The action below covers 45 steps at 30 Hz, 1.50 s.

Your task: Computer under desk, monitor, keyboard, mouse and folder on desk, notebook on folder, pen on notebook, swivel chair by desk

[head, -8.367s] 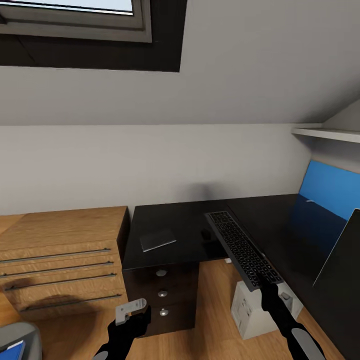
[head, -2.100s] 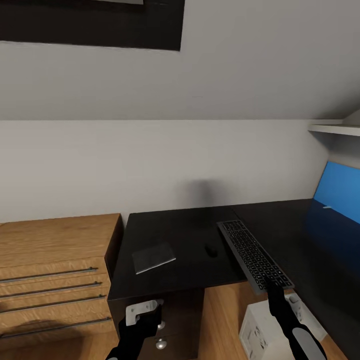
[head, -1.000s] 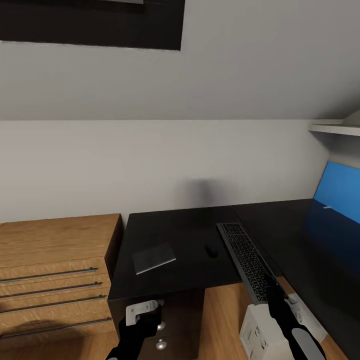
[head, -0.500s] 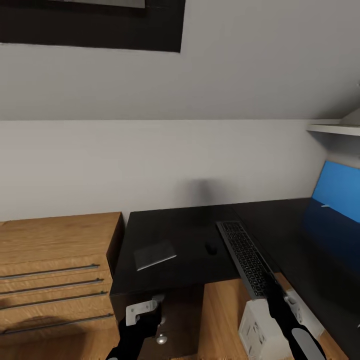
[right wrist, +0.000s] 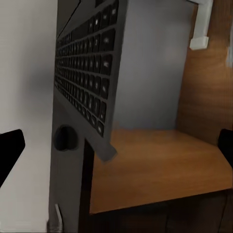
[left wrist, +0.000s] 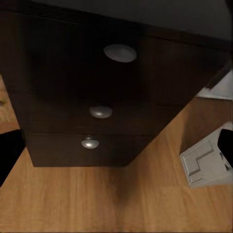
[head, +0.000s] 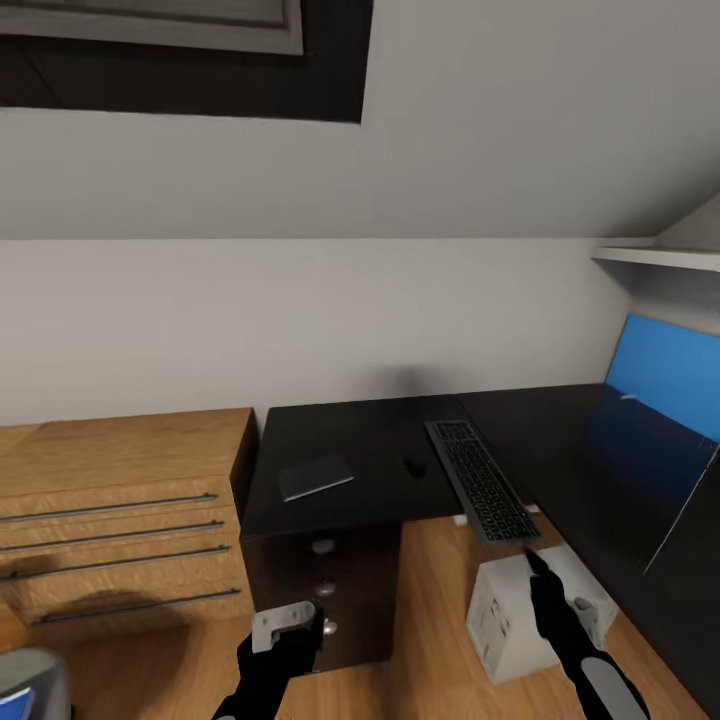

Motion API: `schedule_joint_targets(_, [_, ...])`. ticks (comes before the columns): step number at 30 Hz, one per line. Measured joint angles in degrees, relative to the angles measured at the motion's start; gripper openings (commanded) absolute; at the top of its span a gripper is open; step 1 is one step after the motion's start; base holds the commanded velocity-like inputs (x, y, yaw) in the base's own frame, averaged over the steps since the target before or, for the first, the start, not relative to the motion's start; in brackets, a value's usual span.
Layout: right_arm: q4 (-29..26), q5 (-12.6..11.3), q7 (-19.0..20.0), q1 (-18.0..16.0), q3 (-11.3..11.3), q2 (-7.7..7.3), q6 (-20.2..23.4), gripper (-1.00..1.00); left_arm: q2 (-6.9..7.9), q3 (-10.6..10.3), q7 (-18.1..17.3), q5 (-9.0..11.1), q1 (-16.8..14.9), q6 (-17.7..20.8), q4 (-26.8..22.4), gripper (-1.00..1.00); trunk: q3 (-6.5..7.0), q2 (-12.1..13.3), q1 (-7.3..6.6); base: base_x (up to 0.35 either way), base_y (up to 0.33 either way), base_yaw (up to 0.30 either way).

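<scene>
The dark grey keyboard (head: 479,489) lies on the black top where the cabinet desk meets the desk (head: 560,440), its near end jutting past the edge. My right gripper (head: 535,566) hangs open just below that end, with its fingers (right wrist: 9,150) spread wide and the keyboard (right wrist: 87,77) ahead of them. The mouse (head: 413,466) and the notebook (head: 315,477) rest on the black top to the keyboard's left. The computer (head: 520,620) stands on the floor beneath. The pen (head: 628,396) lies by the blue panel. My left gripper (head: 285,625) is open before the drawers.
The black cabinet (head: 320,580) with round knobs (left wrist: 119,52) stands beside a wooden drawer unit (head: 120,500). The monitor's edge (head: 695,520) leans at the far right. The grey swivel chair (head: 35,680) with the blue folder (head: 10,705) shows at the lower left. A white shelf (head: 650,258) juts out.
My right gripper has let go of the keyboard and drawn back below its near end. The keyboard now rests on the black top. The camera has pulled back, so the whole view has shifted.
</scene>
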Motion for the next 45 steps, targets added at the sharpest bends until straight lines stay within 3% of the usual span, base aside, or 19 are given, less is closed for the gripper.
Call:
schedule_joint_targets(14, [0.35,0.83,-0.25,-0.01,6.97,-0.01,-0.06,1.00,0.09,0.08,-0.22,0.11,0.00,-0.14,0.35,1.00,0.00,-0.01,-0.03,-0.171,0.000,0.000])
schedule_joint_targets(17, [0.34,2.56,-1.08,0.00,9.89,0.03,0.07,1.00,0.14,0.21,-0.24,0.13,0.00,-0.26,1.74,1.00,0.35,0.79,-0.47,-0.016,0.000,0.000])
schedule_joint_targets(23, [0.40,6.83,-3.78,0.00,12.95,0.04,0.11,1.00,0.06,0.13,-0.15,0.10,0.00,-0.18,3.70,1.00,1.43,3.19,-1.79,-0.006,0.000,0.000])
schedule_joint_targets(31, [2.82,16.02,-7.53,0.00,14.20,0.06,-2.91,1.00,0.10,0.26,-0.42,0.27,0.00,0.60,4.79,1.00,2.87,6.40,-3.54,-0.001,0.000,0.000])
schedule_joint_targets(32, [4.64,18.96,-7.82,0.01,14.47,0.07,-4.95,1.00,0.13,0.30,-0.44,0.30,0.00,0.70,5.80,1.00,3.05,6.81,-3.76,0.000,0.000,0.000])
schedule_joint_targets(37, [10.63,28.04,-8.17,0.02,16.09,0.09,-13.22,1.00,0.05,0.21,-0.30,0.25,0.00,0.76,10.21,1.00,3.95,8.81,-4.86,0.000,0.000,0.000])
schedule_joint_targets(45, [22.53,44.66,-8.34,0.03,20.66,0.51,-27.60,1.00,-0.13,0.06,0.09,0.11,0.00,0.34,20.46,1.00,5.38,12.02,-6.62,0.000,0.000,0.000])
